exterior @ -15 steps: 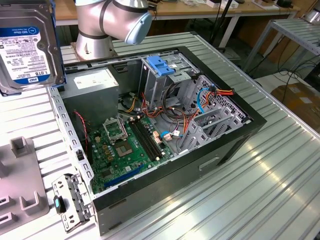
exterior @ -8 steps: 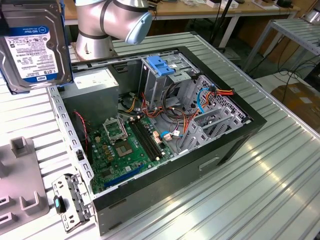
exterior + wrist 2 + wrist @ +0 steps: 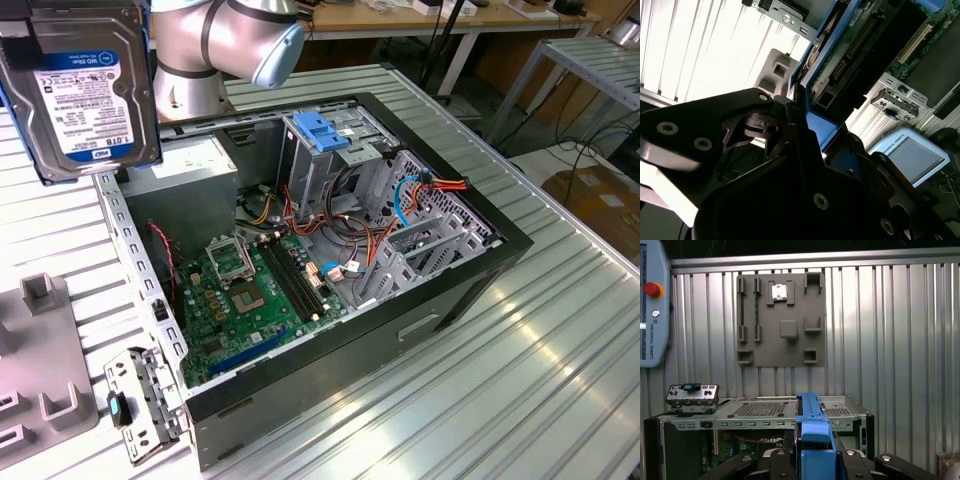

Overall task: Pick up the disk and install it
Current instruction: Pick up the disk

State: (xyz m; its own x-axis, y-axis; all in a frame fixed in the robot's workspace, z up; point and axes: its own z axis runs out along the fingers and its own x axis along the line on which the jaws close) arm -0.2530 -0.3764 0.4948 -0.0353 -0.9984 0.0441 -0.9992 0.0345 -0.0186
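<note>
Now; disk (image 3: 85, 95): black-silver, white-blue label, blue rails; clamped in pincer (image 3: 802, 120)

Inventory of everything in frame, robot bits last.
table: 1, ribbed silver, under the case
disk: 1, black-silver, blue rails, held aloft, exterior view's upper left
computer case: 1, black, open, on the table
motherboard: 1, green, inside the case
latch: 1, blue, atop the cage
power supply box: 1, grey, inside the case
fixture tray: 1, grey, exterior view's left
bracket: 1, silver, beside the case's corner
teach pendant: 1, pale grey, in the first wrist view
robot arm: 1, silver and pale blue, behind the case
gripper: 1, black, shut on the disk
</note>
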